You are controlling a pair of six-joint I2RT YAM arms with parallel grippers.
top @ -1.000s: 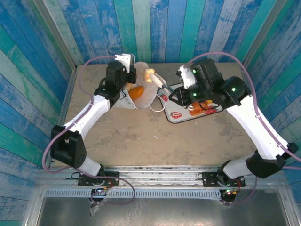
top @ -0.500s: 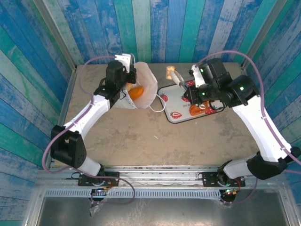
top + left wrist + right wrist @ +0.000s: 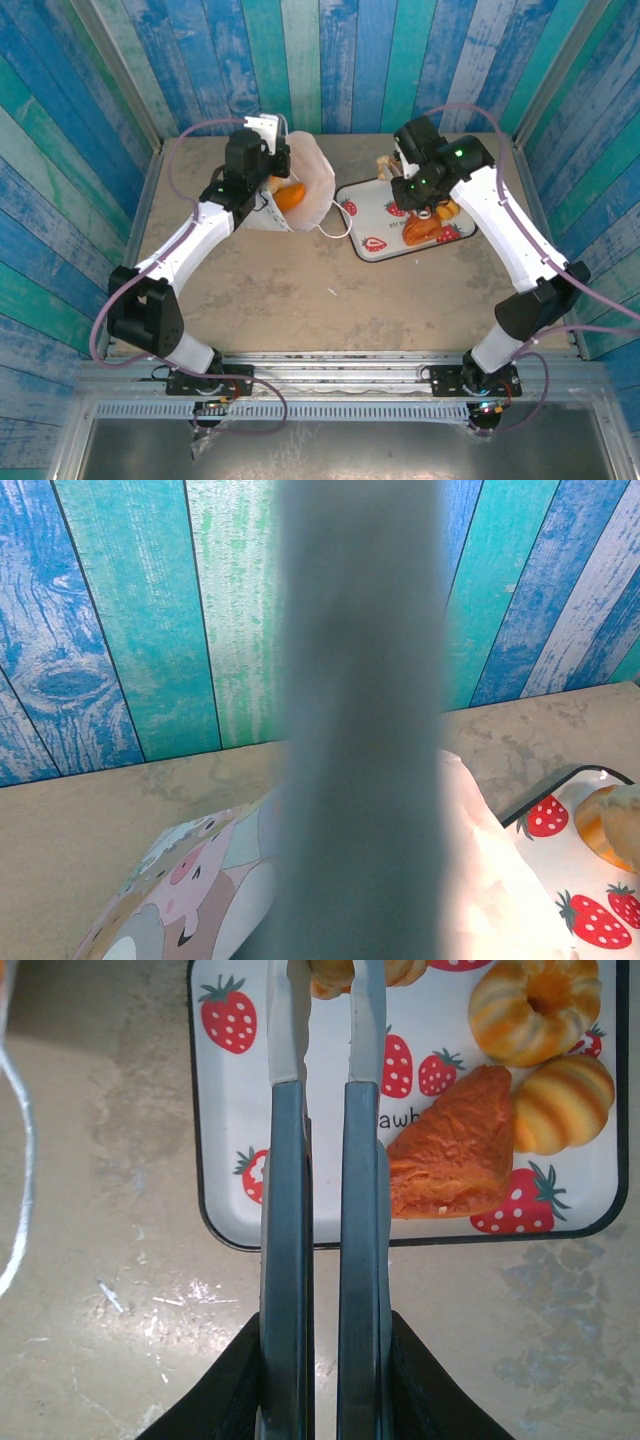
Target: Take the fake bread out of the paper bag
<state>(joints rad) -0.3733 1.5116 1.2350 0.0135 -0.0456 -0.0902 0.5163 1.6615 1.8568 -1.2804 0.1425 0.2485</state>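
right hand (image 3: 326, 972) pinching fake bread (image 3: 385, 160), left hand (image 3: 275, 158) closed, beige tabletop (image 3: 300, 290), blue plank walls (image 3: 300, 60)

The small white paper bag (image 3: 312, 178) stands tilted at the table's far side, left of centre, mouth gaping, a thin cord handle trailing on the table. A glossy orange toy pastry (image 3: 290, 197) lies inside. On the white strawberry-printed tray (image 3: 215, 1110) cluster a striped ring bun (image 3: 535, 1005), a striped round roll (image 3: 563, 1103) and an orange-brown triangular turnover (image 3: 450, 1155) — a pale golden loaf (image 3: 386, 162) is at its far edge.

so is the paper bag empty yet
No, an orange piece of fake bread lies inside the open mouth of the paper bag in the top view.
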